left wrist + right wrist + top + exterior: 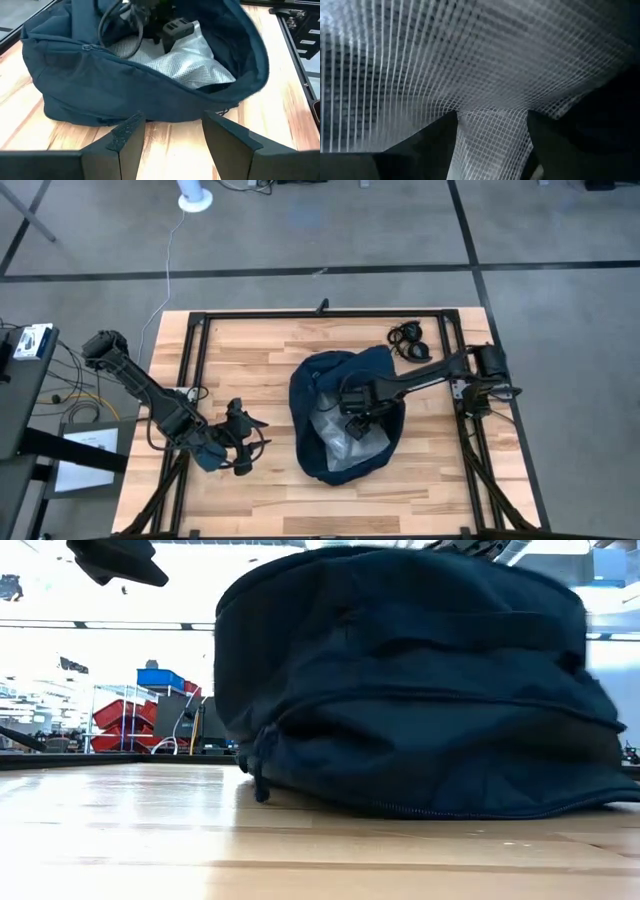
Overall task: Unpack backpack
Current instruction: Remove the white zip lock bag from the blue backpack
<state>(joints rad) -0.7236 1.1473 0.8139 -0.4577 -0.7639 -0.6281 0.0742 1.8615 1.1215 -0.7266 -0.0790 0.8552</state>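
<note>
Grey concrete floor surrounds the wooden table (260,360), and near its middle, toward the right arm's side, lies the backpack (340,375), its mouth gaping upward. Inside shows a clear plastic bag (345,442) with a fine grid pattern. The right gripper (357,408) is down in the opening, its fingers (432,142) set moderately apart with a pinched ridge of the gridded plastic standing between them; not yet clamped, by the look of it. The left gripper (243,442) waits well apart on the table's left side, jaws wide, facing the backpack. The step in hand appears to be taking hold of the first item. Next, the right fingers likely need to close on that fold and lift straight up, clear of the fabric rim.
</note>
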